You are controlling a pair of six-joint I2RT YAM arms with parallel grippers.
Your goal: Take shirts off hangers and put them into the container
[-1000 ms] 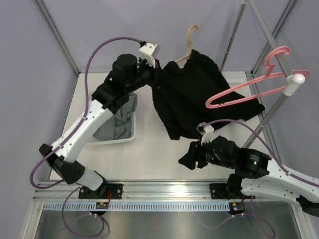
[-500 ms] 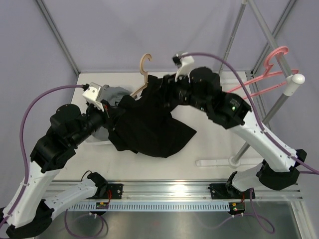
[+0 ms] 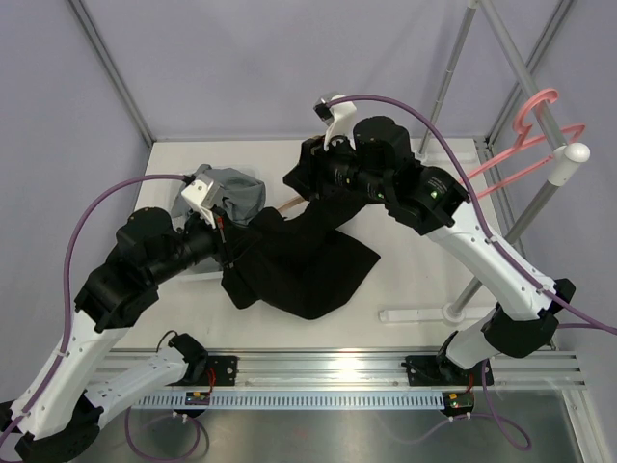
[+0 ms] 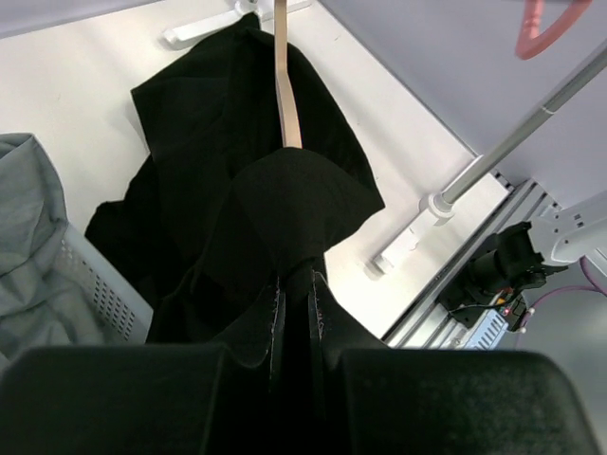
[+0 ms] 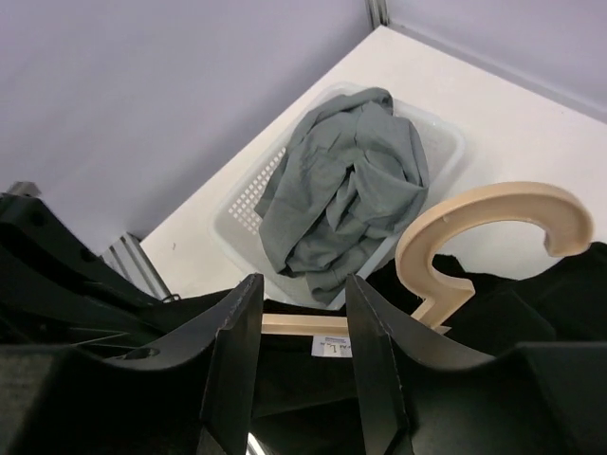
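Firmly pinched on a fold of the soft black cloth shirt (image 3: 308,275), the left gripper (image 4: 296,289) holds it over the white table (image 3: 405,280). The shirt lies just beside the shallow clear plastic container (image 5: 242,216), which holds the crumpled grey shirt (image 5: 346,190). The right gripper (image 5: 302,294) has its jaws apart, with the pale tan wooden hanger (image 5: 493,204) beyond them, its bar tucked inside the black shirt.
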